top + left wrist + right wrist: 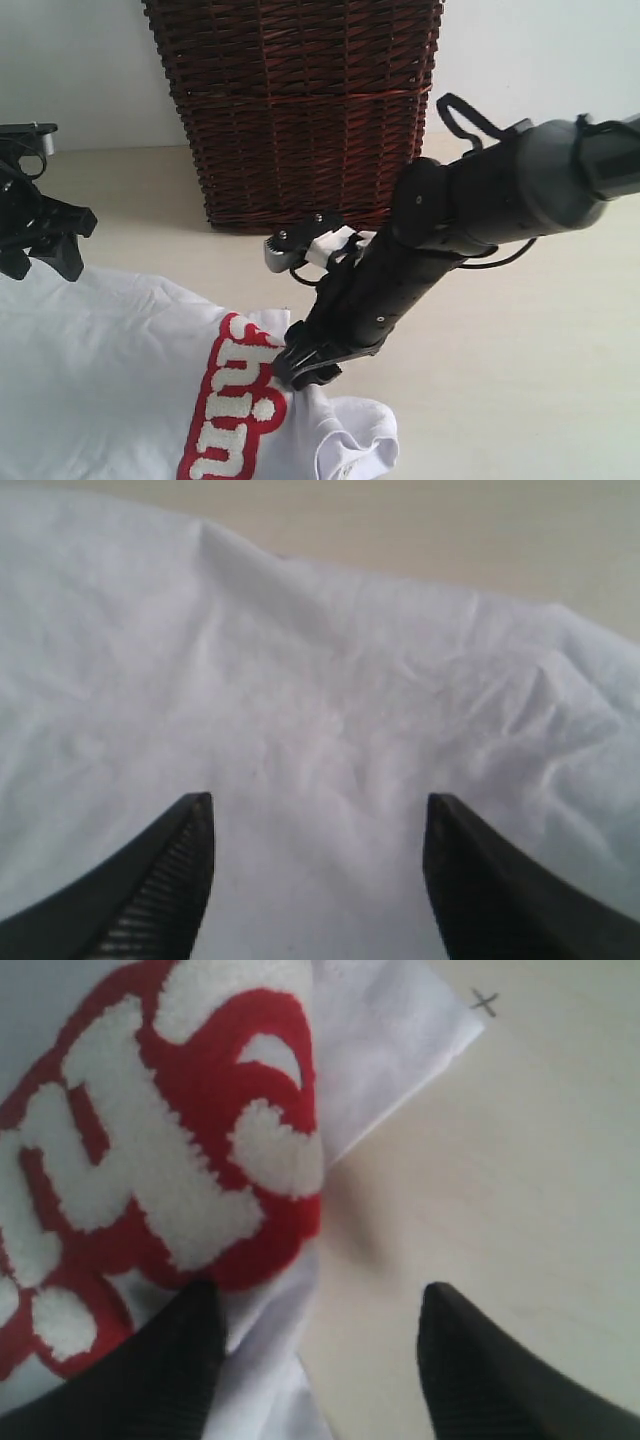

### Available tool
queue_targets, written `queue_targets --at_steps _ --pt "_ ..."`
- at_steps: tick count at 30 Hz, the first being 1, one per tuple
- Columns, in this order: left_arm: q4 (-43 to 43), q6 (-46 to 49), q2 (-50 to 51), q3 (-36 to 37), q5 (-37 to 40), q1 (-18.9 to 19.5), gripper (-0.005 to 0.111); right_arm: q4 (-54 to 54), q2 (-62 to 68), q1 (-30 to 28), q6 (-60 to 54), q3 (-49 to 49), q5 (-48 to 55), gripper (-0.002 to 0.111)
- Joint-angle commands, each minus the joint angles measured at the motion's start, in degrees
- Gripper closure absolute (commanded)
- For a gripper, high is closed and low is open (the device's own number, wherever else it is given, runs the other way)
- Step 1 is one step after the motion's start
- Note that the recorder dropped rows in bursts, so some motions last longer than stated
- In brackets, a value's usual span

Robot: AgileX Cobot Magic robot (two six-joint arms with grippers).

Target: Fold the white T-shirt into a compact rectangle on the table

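White T-shirt (100, 380) lies rumpled at seven o'clock on the bench (530, 380), far from a rectangle; left tool (320, 815) and right tool (318, 1305) both gape, holding nothing.

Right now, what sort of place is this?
Likely an indoor robot test bench staged as a laundry spot: a black robot arm reaches over a pale table, a white T-shirt lies spread on it, and a dark wicker basket stands behind.
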Motion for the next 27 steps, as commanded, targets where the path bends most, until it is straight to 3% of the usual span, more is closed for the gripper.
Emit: queue_targets --at_steps 1,4,9,13,17,21,23,27 --pt "-0.49 0.30 0.21 -0.33 -0.54 0.04 0.047 6.09 4.52 0.10 -9.60 -4.25 7.14 0.076" --pt "-0.49 0.30 0.21 -0.33 -0.99 0.04 0.047 7.15 4.69 0.10 -11.89 -5.26 8.45 0.108" --pt "-0.49 0.30 0.21 -0.33 -2.44 0.04 0.047 5.97 -0.45 0.27 -12.11 -6.39 9.09 0.108" --pt "3.36 -3.62 -0.56 -0.33 -8.23 0.95 0.050 2.29 -7.76 4.46 -14.08 -6.39 9.22 0.108" --pt "6.23 -11.69 -7.08 -0.33 -18.83 7.51 0.072 -5.78 -10.69 19.21 -9.11 -6.26 9.61 0.108" --pt "0.63 -13.44 -10.47 0.29 -21.85 12.81 0.076 -17.57 -2.25 32.06 -4.64 -6.26 14.48 0.108" --pt "-1.37 -11.12 -10.35 1.64 -23.85 12.81 0.076 -17.70 1.74 35.75 -5.12 -6.26 16.70 0.103" --pt "-1.92 -10.98 -10.35 2.09 -24.51 12.69 0.076 -20.62 1.61 36.76 -2.02 -6.26 16.98 0.070"
